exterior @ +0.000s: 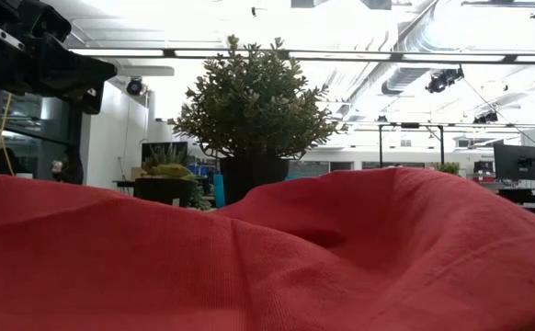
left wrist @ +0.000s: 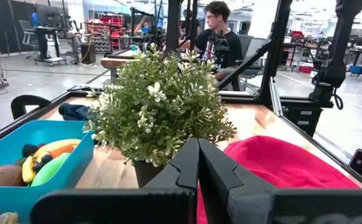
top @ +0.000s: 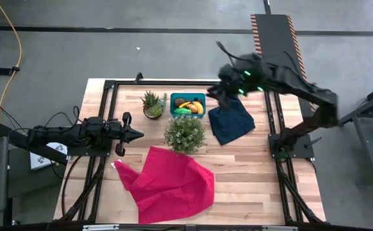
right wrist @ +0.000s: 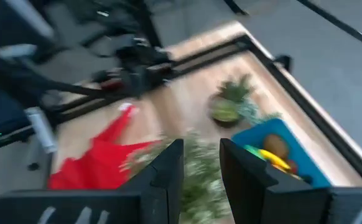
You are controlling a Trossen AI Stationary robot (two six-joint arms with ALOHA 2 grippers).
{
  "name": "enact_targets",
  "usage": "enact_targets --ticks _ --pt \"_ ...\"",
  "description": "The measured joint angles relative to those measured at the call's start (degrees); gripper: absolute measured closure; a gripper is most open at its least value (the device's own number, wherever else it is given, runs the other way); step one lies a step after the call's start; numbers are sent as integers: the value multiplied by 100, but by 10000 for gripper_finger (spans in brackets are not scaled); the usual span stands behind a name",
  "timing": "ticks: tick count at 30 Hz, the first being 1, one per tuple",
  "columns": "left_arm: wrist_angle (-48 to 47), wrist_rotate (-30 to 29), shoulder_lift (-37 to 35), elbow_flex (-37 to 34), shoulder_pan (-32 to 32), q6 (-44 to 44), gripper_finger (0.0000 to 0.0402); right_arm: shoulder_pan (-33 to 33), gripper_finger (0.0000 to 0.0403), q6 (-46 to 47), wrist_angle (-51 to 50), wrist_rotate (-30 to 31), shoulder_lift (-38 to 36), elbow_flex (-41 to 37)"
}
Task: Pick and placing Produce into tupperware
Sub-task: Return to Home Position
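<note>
In the low view the red cloth [exterior: 267,257] fills the lower half. It hides the counter [top: 257,173] top, the base of the bushy plant [exterior: 249,101] and nearly all of the tupperware [left wrist: 25,190]. The left wrist view cuts the tupperware at the picture's edge, and the brown oval [left wrist: 0,176] is partly out of sight. From above, the produce [top: 189,106] is small but can be told apart piece by piece. The right wrist view shows it only as smeared blobs.
</note>
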Motion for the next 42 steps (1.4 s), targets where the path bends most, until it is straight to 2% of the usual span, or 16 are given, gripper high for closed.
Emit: enact_targets --ticks 5,9,14,21,26,29,35,42 --pt "1 0 2 0 0 -1 401 546 309 76 1464 -351 -1667 -1885" --pt "2 2 2 0 0 1 401 806 309 655 3895 -1094 -2841 -3737" --pt "2 2 0 0 0 -1 401 1041 309 1101 6051 -1471 -3656 -5476" --pt "1 2 2 0 -2 -1 401 1413 309 1092 8148 -1569 -4231 -7172" --pt "2 0 0 0 0 1 401 1461 309 1163 8521 -1539 -4743 -7965" --pt "0 2 1 0 -1 1 401 1433 309 924 8054 -1536 -5265 -8323" --pt "2 2 1 0 -2 1 401 1484 309 729 6470 -1430 -6167 -8424" --pt "0 2 2 0 -2 1 401 1593 309 -82 6653 -987 -6540 -8667"
